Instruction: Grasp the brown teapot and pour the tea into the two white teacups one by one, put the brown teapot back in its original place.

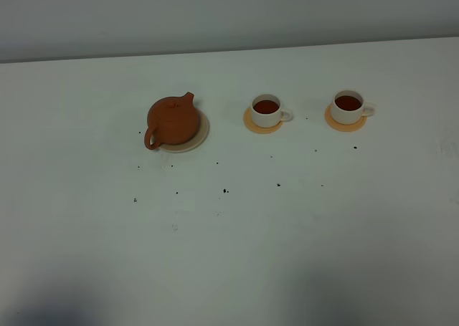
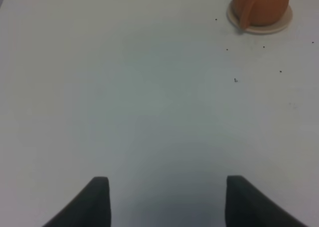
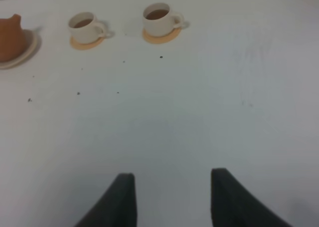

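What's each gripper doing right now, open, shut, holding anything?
Left gripper: open, holding nothing, well back from the brown teapot.
Right gripper: open, holding nothing.

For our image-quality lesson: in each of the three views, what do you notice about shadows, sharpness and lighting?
Exterior high: even, soft light; dim shadows darken the near table; teapot fairly sharp. Left wrist: left gripper fingertips dark and blurred, faint shadow between them. Right wrist: right gripper likewise blurred; teacups slightly soft.

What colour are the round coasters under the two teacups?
Orange, both coasters; the exterior high view shows it best, beneath the white teacups.
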Robot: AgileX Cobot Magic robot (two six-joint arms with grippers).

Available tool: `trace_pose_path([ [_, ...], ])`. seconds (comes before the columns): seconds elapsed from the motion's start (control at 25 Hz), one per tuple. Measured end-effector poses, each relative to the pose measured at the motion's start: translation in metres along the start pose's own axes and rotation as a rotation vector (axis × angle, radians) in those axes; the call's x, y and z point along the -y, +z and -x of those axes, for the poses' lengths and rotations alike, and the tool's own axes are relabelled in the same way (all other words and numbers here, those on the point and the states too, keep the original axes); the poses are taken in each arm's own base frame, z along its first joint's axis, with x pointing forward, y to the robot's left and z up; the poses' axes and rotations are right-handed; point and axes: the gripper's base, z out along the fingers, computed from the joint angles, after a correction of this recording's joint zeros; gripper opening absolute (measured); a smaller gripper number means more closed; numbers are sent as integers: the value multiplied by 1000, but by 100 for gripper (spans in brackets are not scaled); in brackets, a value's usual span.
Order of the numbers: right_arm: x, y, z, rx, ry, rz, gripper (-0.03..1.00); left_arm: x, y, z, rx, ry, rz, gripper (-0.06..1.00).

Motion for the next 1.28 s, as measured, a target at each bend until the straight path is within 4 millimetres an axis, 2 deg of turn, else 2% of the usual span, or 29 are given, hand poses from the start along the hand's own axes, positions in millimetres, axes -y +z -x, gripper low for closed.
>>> trace_pose_path([
  [1.28,0,0,0,0,1,2,36,0,0,0,0,0,0,51],
])
